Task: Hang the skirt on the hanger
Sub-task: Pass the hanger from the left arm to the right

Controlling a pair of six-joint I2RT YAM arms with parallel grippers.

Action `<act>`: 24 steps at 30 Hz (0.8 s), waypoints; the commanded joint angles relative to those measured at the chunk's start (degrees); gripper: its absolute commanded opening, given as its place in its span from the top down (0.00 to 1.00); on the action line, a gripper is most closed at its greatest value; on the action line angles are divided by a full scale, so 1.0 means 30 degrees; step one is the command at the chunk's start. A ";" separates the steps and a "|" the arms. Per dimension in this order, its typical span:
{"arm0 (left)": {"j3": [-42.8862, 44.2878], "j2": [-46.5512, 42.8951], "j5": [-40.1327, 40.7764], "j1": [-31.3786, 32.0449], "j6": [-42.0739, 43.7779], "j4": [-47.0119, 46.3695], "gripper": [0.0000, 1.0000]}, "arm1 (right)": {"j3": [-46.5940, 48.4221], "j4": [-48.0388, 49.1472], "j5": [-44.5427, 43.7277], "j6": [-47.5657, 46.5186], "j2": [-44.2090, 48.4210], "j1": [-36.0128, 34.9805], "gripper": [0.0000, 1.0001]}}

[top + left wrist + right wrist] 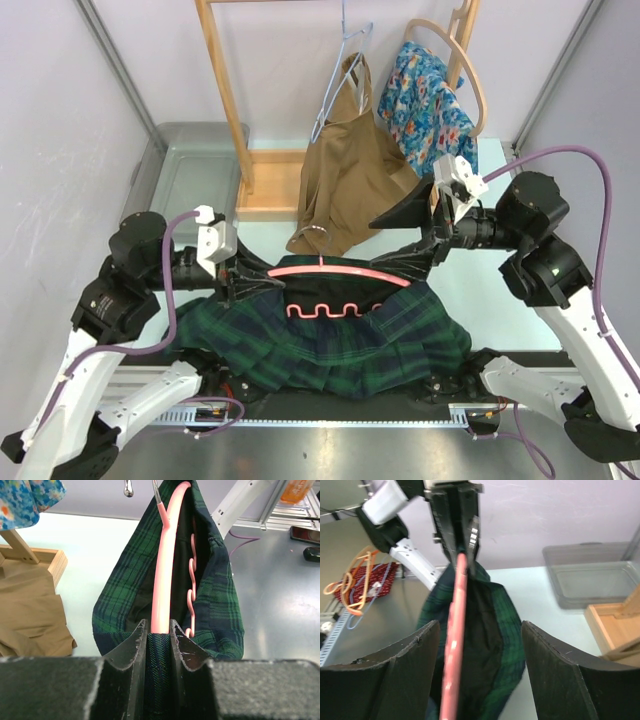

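Note:
A dark green plaid skirt point(330, 345) lies spread between my two arms, its waist drawn up over a pink hanger point(340, 272) held level above the table. My left gripper point(245, 283) is shut on the hanger's left end, with skirt fabric pinched over it. The left wrist view shows plaid cloth filling the gap of the left gripper point(159, 630), and the hanger point(165, 570) runs away from it inside the skirt point(225, 600). My right gripper point(425, 250) stands open at the hanger's right end. In the right wrist view the hanger point(455, 645) passes between the fingers of the right gripper point(480, 635), closer to the left one, with the skirt point(495, 630) beyond.
A wooden rack point(225, 100) stands at the back. On it hang a tan garment point(345, 170) on a wire hanger and a floral garment point(425, 95) on a wooden hanger. A grey bin point(190, 180) sits at the back left. Cables lie along the near rail point(330, 422).

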State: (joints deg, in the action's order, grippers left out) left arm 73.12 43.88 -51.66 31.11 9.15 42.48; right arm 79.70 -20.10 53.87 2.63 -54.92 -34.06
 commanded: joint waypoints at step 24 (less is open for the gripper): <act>0.0235 0.0140 0.0371 -0.0059 0.0467 -0.3202 1.00 | 0.3873 -0.7569 -0.2597 -0.2283 -0.4224 -0.4581 1.00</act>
State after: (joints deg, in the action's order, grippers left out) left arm 72.84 44.95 -50.37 31.00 9.89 40.93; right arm 88.07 -40.23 51.35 -1.19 -66.94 -45.17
